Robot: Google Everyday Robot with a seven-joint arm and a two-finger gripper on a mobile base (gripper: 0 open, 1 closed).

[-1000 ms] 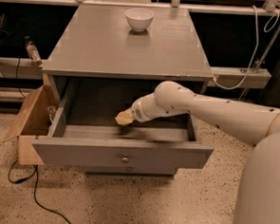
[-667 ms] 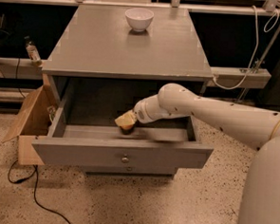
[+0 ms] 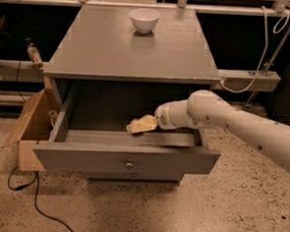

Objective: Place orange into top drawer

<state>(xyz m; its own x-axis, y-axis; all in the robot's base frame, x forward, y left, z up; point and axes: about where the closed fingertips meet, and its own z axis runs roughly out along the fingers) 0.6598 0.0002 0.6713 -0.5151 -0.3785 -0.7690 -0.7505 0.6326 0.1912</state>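
Note:
The top drawer (image 3: 127, 159) of the grey cabinet is pulled open, its front panel with the small round knob (image 3: 129, 164) facing me. My gripper (image 3: 140, 124) reaches in from the right and hangs low inside the drawer, just above its floor, near the middle. I cannot make out whether the orange shows apart from the gripper's cream-coloured tip, and I cannot tell whether it is held there or hidden.
A white bowl (image 3: 144, 19) stands at the back of the cabinet top (image 3: 129, 53). An open cardboard box (image 3: 30, 125) sits on the floor against the cabinet's left side, with a black cable (image 3: 36, 205) in front. A rail with white cable (image 3: 245, 80) runs at right.
The arm has shifted to the right, and the gripper has moved slightly right and higher inside the drawer. The drawer and the bowl have not moved.

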